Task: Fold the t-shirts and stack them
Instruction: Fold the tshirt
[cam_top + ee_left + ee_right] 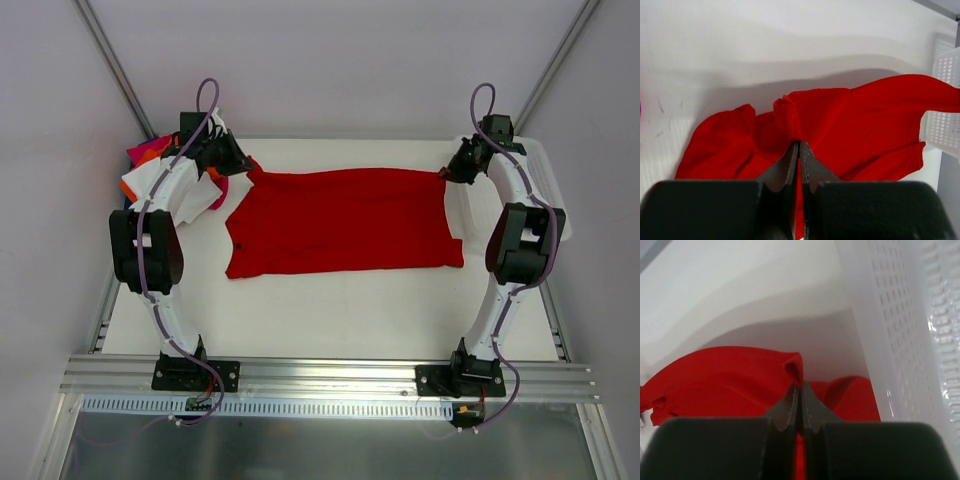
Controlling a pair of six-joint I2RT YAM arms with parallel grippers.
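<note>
Looking at the red t-shirt [340, 222] laid out across the middle of the table [330, 310], w/ its far edge strung between two pinch points. Can see the left gripper [799, 146] squeezed fully closed on a bunched-up fold at the far-left corner. Even spotted a thin strip of red caught between the fingers [785, 167] in the left wrist view. Same deal w/ the right gripper [801, 387]: clamped tight on a little curl of red cloth at the far-right corner, just beside the wall of the white mesh basket [890, 315]. Can't really read either jaw from the top cam, too small + dark up there, so going by the wrist cams. Hard to pick out sleeves or neckline anywhere, just rumpled red, esp. on the left side. Can only half see the pile of folded tees [145, 152] at the far-left corner of the table, mostly tucked behind the left arm [150, 250]. Managed to make out bits of white, orange and magenta, no clue about the order. Basket partly blocked by the right arm [522, 240] too — can't tell what's inside.
</note>
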